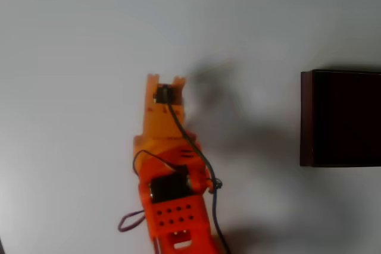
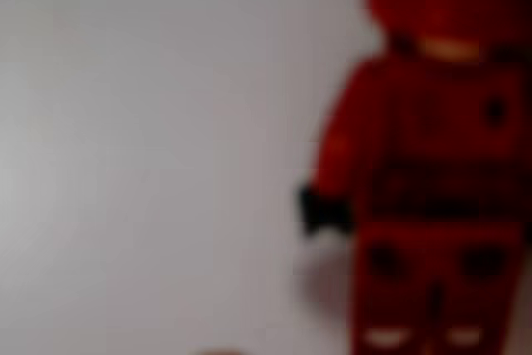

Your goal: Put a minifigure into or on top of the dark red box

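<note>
Overhead view shows the orange end effector [image 1: 166, 80] pointing toward the top of the picture, low over the white bench [image 1: 71, 40], with black cables running along the arm. Its two tips read as slightly apart, but whether they grip anything I cannot tell from here. Wrist view puts the minifigure [image 2: 432, 164] very close and blurred at the right side, red all over with a dark hand, lying or standing against the pale bench. Well to the right in the overhead view sits the dark red box [image 1: 306, 117], its interior almost black, apart from the arm.
</note>
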Available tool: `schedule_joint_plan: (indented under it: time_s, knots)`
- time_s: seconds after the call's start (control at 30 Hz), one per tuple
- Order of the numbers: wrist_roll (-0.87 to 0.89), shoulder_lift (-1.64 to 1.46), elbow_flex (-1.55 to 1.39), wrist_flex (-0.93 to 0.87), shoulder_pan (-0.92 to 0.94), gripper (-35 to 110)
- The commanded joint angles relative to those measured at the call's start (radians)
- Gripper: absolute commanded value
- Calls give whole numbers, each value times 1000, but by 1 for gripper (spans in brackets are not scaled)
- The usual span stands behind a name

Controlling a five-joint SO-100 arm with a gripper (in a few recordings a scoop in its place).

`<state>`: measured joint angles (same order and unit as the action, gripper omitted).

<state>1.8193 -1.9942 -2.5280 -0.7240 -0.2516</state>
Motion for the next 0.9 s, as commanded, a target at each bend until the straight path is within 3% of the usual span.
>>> schedule_joint_plan:
  time_s: [0.0,0.57,0.87]
  knots:
    - [2,-3,29,3,8,20]
    - [-9,60,60,26,-2,20]
    - [-3,63,20,81,-2,2]
